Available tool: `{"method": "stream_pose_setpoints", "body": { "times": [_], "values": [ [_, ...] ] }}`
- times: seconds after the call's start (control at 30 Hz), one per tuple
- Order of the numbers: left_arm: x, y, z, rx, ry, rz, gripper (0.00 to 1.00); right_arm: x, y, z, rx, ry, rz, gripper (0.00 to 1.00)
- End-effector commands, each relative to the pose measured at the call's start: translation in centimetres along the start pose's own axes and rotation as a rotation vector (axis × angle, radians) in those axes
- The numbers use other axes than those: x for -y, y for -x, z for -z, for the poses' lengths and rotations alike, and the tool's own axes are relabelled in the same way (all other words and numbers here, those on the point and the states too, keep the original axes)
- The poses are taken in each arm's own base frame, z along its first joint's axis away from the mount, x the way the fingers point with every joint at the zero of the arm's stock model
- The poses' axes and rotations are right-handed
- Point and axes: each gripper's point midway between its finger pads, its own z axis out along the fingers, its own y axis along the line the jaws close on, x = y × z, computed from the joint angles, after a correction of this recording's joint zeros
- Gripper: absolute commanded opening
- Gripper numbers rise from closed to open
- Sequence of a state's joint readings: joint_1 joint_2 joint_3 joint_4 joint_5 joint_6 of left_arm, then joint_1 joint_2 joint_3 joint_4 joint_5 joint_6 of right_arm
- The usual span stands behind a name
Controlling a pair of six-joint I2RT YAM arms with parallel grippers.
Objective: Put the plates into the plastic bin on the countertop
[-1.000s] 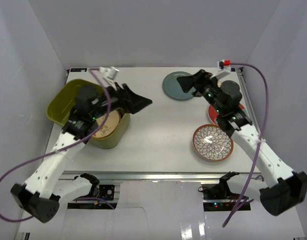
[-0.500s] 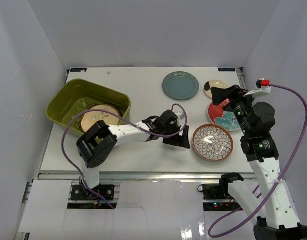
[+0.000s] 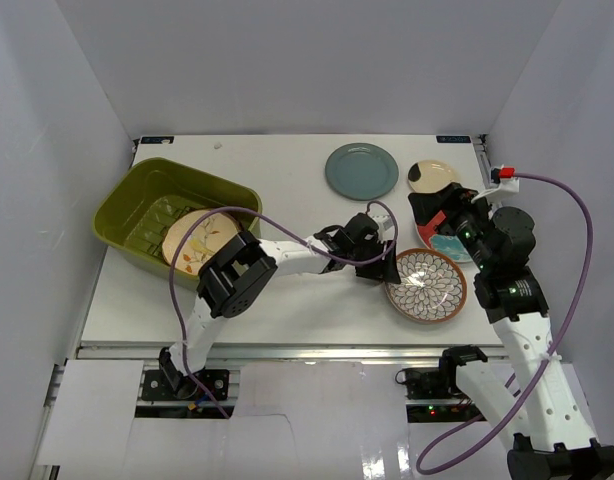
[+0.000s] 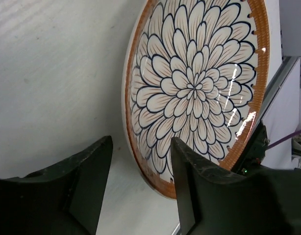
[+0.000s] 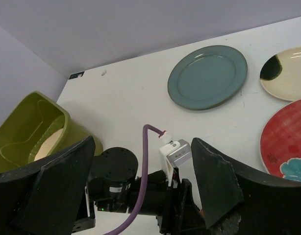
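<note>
Close up, left wrist cam shows left tool [image 4: 141, 149] spread apart, rim of petal-pattern plate [image 4: 194, 93] between its fingers, on bench [image 4: 52, 73]. Top cam adds olive bin [image 3: 127, 195] w/ cream plate [image 3: 199, 240], well apart. Right tool [image 5: 143, 147] gapes, empty.

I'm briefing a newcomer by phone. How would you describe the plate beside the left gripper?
On the white countertop, look to the right side. The petal plate lies nearest the front edge there, left gripper at its rim. Only it has dark-edged white petals inside a brown rim; the red plate, cream plate and grey-blue plate lack both.
</note>
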State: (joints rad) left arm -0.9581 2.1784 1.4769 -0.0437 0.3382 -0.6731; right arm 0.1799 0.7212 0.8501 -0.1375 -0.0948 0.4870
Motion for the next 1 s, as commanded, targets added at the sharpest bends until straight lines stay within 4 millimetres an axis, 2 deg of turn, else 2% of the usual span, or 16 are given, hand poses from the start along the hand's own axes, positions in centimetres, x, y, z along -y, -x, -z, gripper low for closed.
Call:
{"method": "stream_pose_setpoints", "body": {
  "times": [0.0, 0.03, 0.17, 0.27, 0.43, 0.5, 0.53, 0.63, 0.67, 0.73, 0.77, 0.8, 0.83, 0.9, 0.93, 0.97],
  "values": [
    [-2.9, -1.3, -1.4, -0.035, 0.100, 0.012, 0.61, -0.7, 0.4, 0.3, 0.019, 0.044, 0.019, 0.85],
    [-3.0, -1.4, -1.7, -0.037, 0.104, 0.012, 0.55, -0.7, 0.2, 0.2, 0.015, 0.048, 0.016, 0.85],
    [-3.5, -1.3, -2.0, -0.040, 0.121, 0.009, 0.00, -0.9, 0.0, 0.2, 0.006, 0.059, 0.007, 0.84],
    [-3.1, -1.4, -0.4, -0.035, 0.127, -0.013, 0.00, -1.2, 0.2, 0.3, 0.009, 0.069, 0.004, 0.84],
    [-1.7, -1.5, 5.1, -0.012, 0.141, -0.063, 0.00, -1.6, 1.0, 0.8, 0.032, 0.076, -0.001, 0.86],
    [-0.5, 0.0, 9.5, 0.052, 0.112, -0.039, 0.00, -2.0, 1.5, 1.2, 0.050, 0.086, -0.006, 0.86],
    [0.3, 1.8, 13.3, 0.120, 0.067, -0.015, 0.00, -2.2, 1.7, 1.3, 0.056, 0.091, -0.009, 0.86],
    [2.0, 5.4, 19.8, 0.264, -0.027, 0.035, 0.00, -2.6, 2.4, 1.8, 0.081, 0.100, -0.024, 0.86],
    [2.6, 7.5, 24.1, 0.360, -0.057, 0.034, 0.00, -2.7, 2.5, 1.9, 0.088, 0.104, -0.027, 0.86],
    [3.0, 9.1, 28.1, 0.444, -0.057, 0.025, 0.00, -2.9, 2.3, 1.8, 0.083, 0.120, -0.039, 0.86],
    [2.1, 10.2, 30.7, 0.492, -0.026, 0.044, 0.00, -3.0, 2.2, 1.8, 0.079, 0.123, -0.044, 0.86],
    [2.6, 10.6, 33.5, 0.551, -0.027, 0.031, 0.00, -3.0, 2.0, 1.7, 0.075, 0.131, -0.045, 0.86],
    [1.0, 11.8, 36.1, 0.619, 0.017, 0.050, 0.00, -2.9, 1.7, 1.6, 0.065, 0.129, -0.048, 0.86],
    [-0.7, 11.9, 40.2, 0.715, 0.109, 0.080, 0.00, -2.9, 1.1, 1.4, 0.048, 0.141, -0.053, 0.86],
    [-3.6, 11.8, 42.5, 0.759, 0.204, 0.137, 0.00, -2.9, 0.9, 1.3, 0.044, 0.143, -0.058, 0.86],
    [-4.9, 11.6, 44.5, 0.814, 0.269, 0.162, 0.00, -2.9, 0.6, 1.2, 0.033, 0.150, -0.063, 0.86]
  ]
}}
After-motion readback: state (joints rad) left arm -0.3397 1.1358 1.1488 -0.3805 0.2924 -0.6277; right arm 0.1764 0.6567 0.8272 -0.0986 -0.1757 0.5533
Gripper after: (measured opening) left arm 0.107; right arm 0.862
